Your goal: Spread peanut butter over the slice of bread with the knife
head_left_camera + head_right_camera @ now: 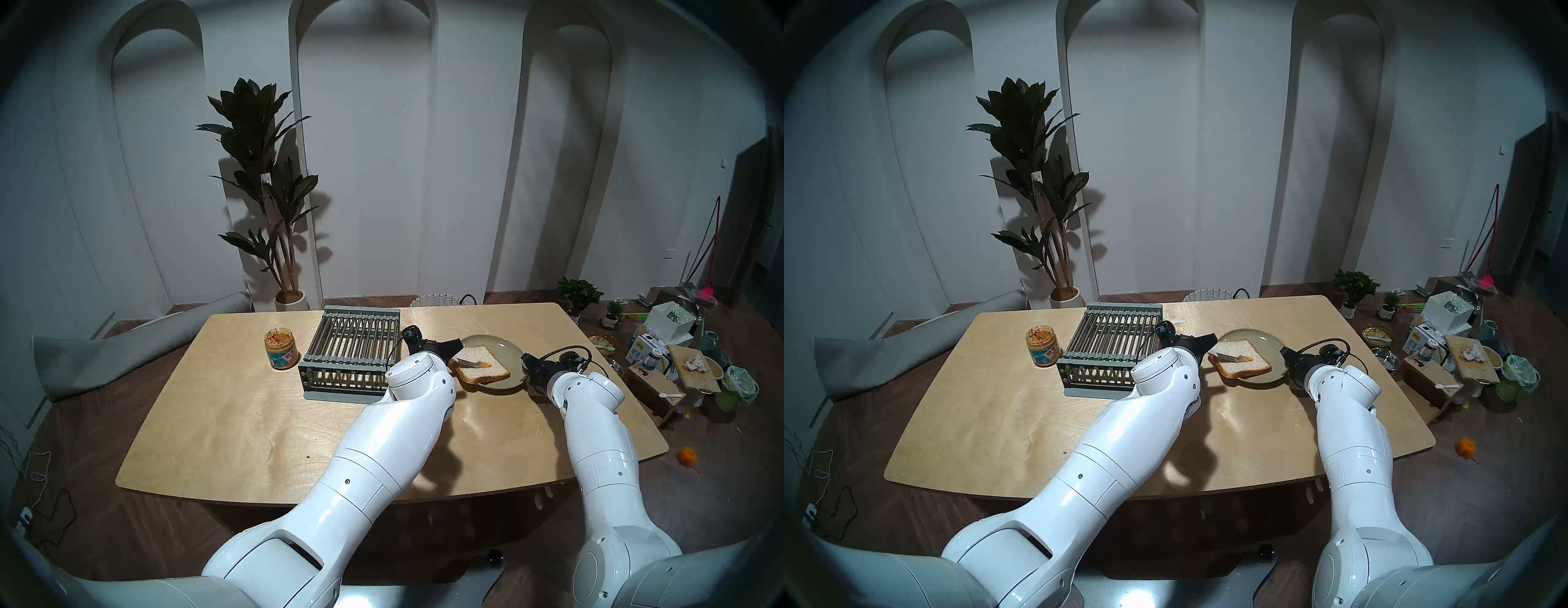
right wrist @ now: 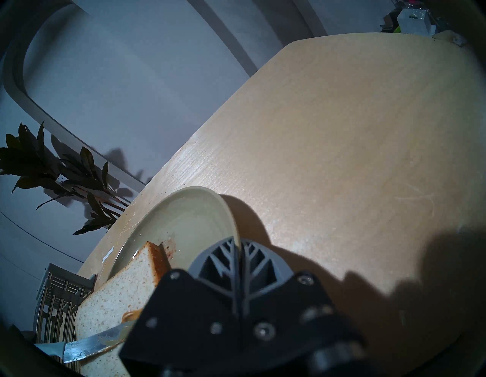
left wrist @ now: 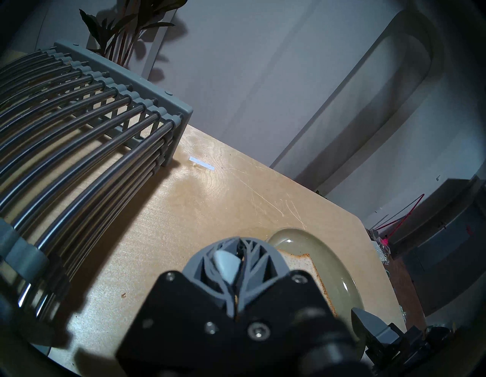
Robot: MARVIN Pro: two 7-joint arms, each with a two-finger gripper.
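The slice of bread lies on a round pale green plate at the table's right. My left gripper is shut on the knife's pale grey handle, at the bread's left edge. The knife blade rests flat on top of the bread. A small dab of peanut butter sits on the bread at the blade's tip. My right gripper is shut on the plate's right rim. The open peanut butter jar stands far left, away from both grippers.
A grey slatted rack stands between the jar and the plate, close to my left wrist. A short white strip lies on the wooden table behind the plate. Boxes and clutter sit on the floor to the right.
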